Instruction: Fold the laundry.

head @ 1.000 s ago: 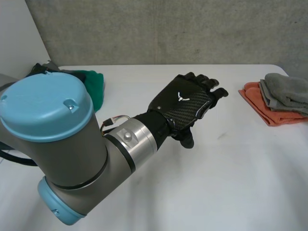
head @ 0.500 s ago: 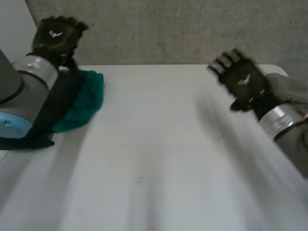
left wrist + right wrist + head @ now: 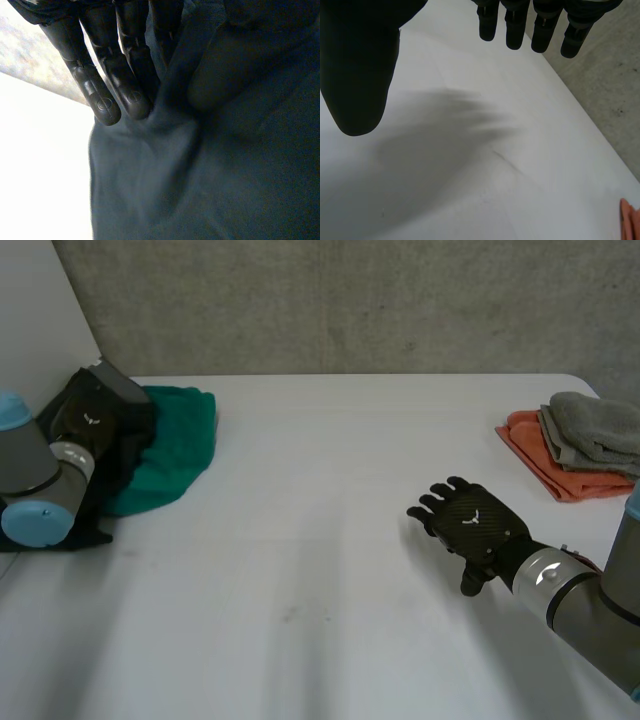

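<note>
On the white table (image 3: 330, 540), a dark garment (image 3: 130, 440) lies over a green cloth (image 3: 175, 440) at its left edge. The left hand (image 3: 85, 420) has dropped from mid-air onto the garment and pinches a fold. The right hand (image 3: 470, 525) has lowered, fingers spread and empty. A new pick-up seems to be starting.

Teal cloth (image 3: 180, 440), navy cloth (image 3: 210, 170), orange towel (image 3: 535, 462) w/ grey towel (image 3: 600, 430), white table (image 3: 330, 530)
</note>
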Controlling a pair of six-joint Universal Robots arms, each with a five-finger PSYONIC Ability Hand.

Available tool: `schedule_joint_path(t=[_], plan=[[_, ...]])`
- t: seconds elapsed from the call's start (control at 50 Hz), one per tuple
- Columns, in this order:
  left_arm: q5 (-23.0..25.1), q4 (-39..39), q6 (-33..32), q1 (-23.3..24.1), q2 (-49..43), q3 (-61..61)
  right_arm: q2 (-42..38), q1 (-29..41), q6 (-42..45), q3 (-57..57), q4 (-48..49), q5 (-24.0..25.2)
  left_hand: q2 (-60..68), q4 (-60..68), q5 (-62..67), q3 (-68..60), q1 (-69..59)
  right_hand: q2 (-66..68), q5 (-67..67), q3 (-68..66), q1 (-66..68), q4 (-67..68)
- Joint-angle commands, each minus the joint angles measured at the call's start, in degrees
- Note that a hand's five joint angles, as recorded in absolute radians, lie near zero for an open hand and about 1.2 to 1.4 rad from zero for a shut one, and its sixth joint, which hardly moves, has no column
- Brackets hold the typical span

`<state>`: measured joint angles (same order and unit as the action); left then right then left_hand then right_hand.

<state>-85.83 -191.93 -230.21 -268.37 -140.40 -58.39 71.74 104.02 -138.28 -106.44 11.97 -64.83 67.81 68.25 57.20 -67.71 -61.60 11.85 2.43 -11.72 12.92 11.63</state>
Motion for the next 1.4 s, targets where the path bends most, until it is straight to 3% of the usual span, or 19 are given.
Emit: schedule_joint_path(t=[0.02,0.12,0.22,0.3,0.4,0.42,0.46,0.5,0.58,0.72,0.86,0.96,1.14,1.32,1.4], plan=[[-0.56,-1.43,7.82,6.18,9.6,-2.52,1.91,-0.4,-0.5,0.18,1.21,-1.53,12.19,11.75,12.8,-12.29,-18.4,-1.85,-2.43,1.72,-2.92,-1.63],[0.14,-1.43,21.53,10.75,19.01,-6.55,5.07,-2.42,-0.85,0.35,3.41,-4.96,12.19,11.75,12.8,-12.29,-18.4,-1.85,-2.43,1.72,-2.92,-1.63],[5.74,-1.08,34.27,19.26,25.43,-14.18,7.53,-4.0,-3.12,0.79,4.91,-7.24,12.19,11.75,12.8,-12.29,-18.4,-1.85,-2.43,1.72,-2.92,-1.63],[12.16,-1.08,36.58,26.9,24.48,-19.03,7.8,-4.79,-5.68,1.14,4.82,-7.68,12.19,11.75,12.8,-12.29,-18.4,-1.85,-2.43,1.72,-2.92,-1.63],[15.34,-0.64,36.85,34.66,18.07,-19.66,7.63,-5.24,-6.39,1.32,4.91,-7.86,12.19,11.75,12.8,-12.29,-18.4,-1.85,-2.43,1.72,-2.92,-1.63],[15.52,-0.56,36.76,35.62,17.27,-19.57,7.63,-5.24,-6.39,1.32,4.91,-7.86,2.89,2.45,3.49,-2.98,-9.1,-1.85,-2.43,1.72,-2.92,-1.63],[15.87,-0.47,36.67,37.38,16.48,-19.66,7.54,-6.02,-6.39,1.49,4.82,-7.95,-29.66,-30.1,-29.06,29.57,23.45,-1.85,-2.43,1.72,-2.92,-1.63],[15.79,-0.47,36.85,37.57,17.09,-19.66,7.54,-6.55,-6.39,1.58,4.73,-7.86,-32.19,-32.62,-31.58,32.09,25.97,-1.85,-2.43,1.72,-2.92,-1.63],[14.65,-0.56,37.37,34.77,23.48,-20.27,7.36,-6.91,-6.3,2.72,4.38,-7.77,-50.5,-50.93,-49.89,50.4,44.29,-1.85,-2.43,1.72,-2.92,-1.63],[9.12,-0.29,36.85,29.57,31.41,-25.98,7.19,-6.64,-6.13,5.27,2.45,-7.33,-50.36,-50.8,-49.76,50.27,44.15,-1.85,-2.43,1.72,-2.92,-1.63],[-2.66,0.76,36.67,29.31,40.46,-36.87,5.44,-2.08,-6.21,11.94,-9.58,-4.7,-49.52,-49.96,-48.92,49.43,43.31,-1.85,-2.43,1.72,-2.92,-1.63],[-9.95,2.16,36.5,29.74,45.2,-45.74,-2.11,1.09,-4.64,18.79,-20.82,-1.1,-41.99,-42.42,-41.38,41.89,35.78,-1.85,-2.43,1.72,-2.92,-1.63],[-10.32,11.04,36.85,32.73,44.69,-52.7,-10.91,3.99,6.87,21.97,-25.68,-1.44,-25.81,-26.25,-25.2,25.71,19.6,6.47,5.89,-6.6,5.4,6.69],[-10.23,11.84,36.85,33.88,37.05,-52.27,-13.29,3.91,8.73,19.69,-20.15,-1.53,-31.5,-31.94,-30.89,31.41,25.29,13.7,13.12,-13.83,12.63,13.92],[-9.79,10.09,36.76,33.53,35.02,-50.6,-13.2,3.82,8.64,18.72,-16.55,-1.53,-38.07,-38.51,-37.47,37.98,31.86,24.78,24.2,-24.91,23.71,25.0]])
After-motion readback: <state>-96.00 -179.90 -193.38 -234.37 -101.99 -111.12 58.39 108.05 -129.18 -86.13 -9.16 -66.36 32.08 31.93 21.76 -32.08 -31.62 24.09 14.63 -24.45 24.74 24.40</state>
